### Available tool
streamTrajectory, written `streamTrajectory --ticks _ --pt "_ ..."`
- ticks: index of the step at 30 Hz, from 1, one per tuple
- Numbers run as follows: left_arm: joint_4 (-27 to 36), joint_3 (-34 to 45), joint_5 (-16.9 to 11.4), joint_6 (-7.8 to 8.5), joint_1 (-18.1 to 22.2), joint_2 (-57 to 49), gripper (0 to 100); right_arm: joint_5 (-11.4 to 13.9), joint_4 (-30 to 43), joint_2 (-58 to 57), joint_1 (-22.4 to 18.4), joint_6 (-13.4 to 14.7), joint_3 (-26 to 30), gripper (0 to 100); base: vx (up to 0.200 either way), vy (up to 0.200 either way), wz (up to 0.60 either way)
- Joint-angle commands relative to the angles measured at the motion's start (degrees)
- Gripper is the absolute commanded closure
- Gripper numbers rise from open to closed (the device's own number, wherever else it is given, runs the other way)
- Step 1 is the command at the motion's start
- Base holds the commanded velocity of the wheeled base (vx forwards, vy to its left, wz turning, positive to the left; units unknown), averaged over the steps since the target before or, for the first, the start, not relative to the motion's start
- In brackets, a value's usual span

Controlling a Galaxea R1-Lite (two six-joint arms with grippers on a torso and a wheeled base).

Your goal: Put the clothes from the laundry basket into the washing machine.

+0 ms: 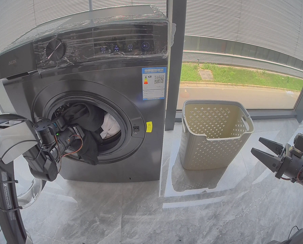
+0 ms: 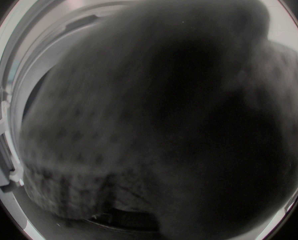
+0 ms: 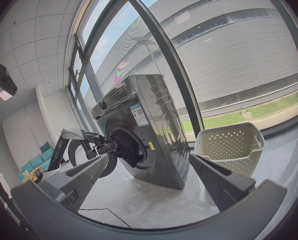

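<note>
The grey washing machine stands with its round opening uncovered. A dark garment fills the opening and droops over its lower rim, beside a white garment deeper in the drum. My left gripper is at the mouth of the drum, buried in the dark garment, which covers the left wrist view. The cream laundry basket stands to the right of the machine with nothing visible inside. My right gripper hangs open and holds nothing, to the right of the basket.
The machine's glass door is swung open at the lower left, behind my left arm. A window pillar rises between machine and basket. Grey tiled floor lies in front of both.
</note>
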Motion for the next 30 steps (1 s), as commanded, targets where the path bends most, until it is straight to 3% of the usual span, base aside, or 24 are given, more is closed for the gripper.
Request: streamTrajectory --ticks 1,11,22,30 --pt "0.2 -6.7 1.0 -0.25 0.0 4.8 100 0.0 0.0 1.3 0.0 0.0 0.0 0 0.0 0.0 0.0" --pt "0.5 -19.2 2.7 -1.04 0.3 11.3 100 0.0 0.0 1.6 0.0 -0.1 0.5 0 0.0 0.0 0.0" --pt "0.6 -22.1 3.3 -1.31 1.1 14.2 100 -0.1 0.1 2.1 0.0 -0.1 0.6 0 0.0 0.0 0.0" --pt "0.5 -35.3 3.3 -1.39 1.9 17.9 100 -0.3 0.1 2.1 -0.1 -0.1 0.7 0 0.0 0.0 0.0"
